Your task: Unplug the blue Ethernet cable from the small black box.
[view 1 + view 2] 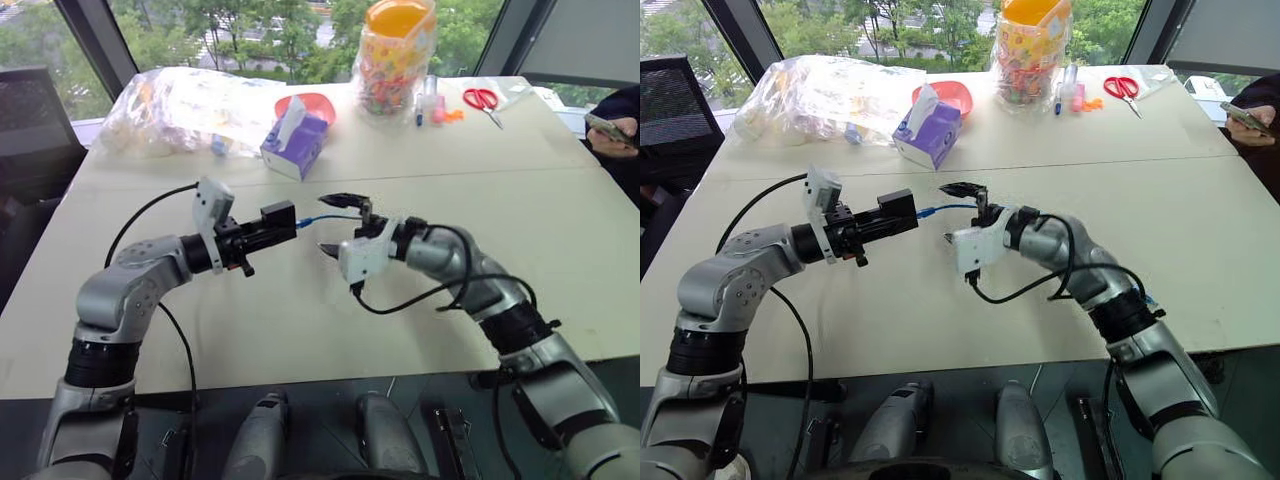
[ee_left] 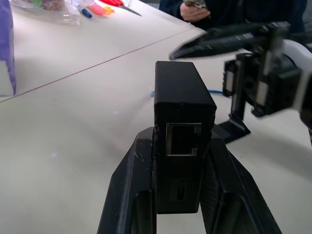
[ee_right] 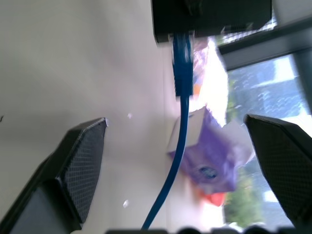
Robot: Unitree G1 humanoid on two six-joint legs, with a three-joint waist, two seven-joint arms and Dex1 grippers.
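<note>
Left eye view: we counted one small black box (image 1: 277, 221), clamped in the left gripper (image 1: 268, 229) above the tabletop's (image 1: 300, 330) middle, one blue Ethernet cable (image 1: 327, 219) plugged into it, and the right gripper (image 1: 338, 224) gaping wide around that cable, holding nothing.

- A pale table (image 1: 300, 330) runs across the room, a seam (image 1: 450, 172) crossing its top.
- Big windows (image 1: 250, 25) with dark frames (image 1: 95, 45) stand behind it.
- Green trees show outside in daylight.
- A dark chair (image 1: 30, 130) stands at the left.
</note>
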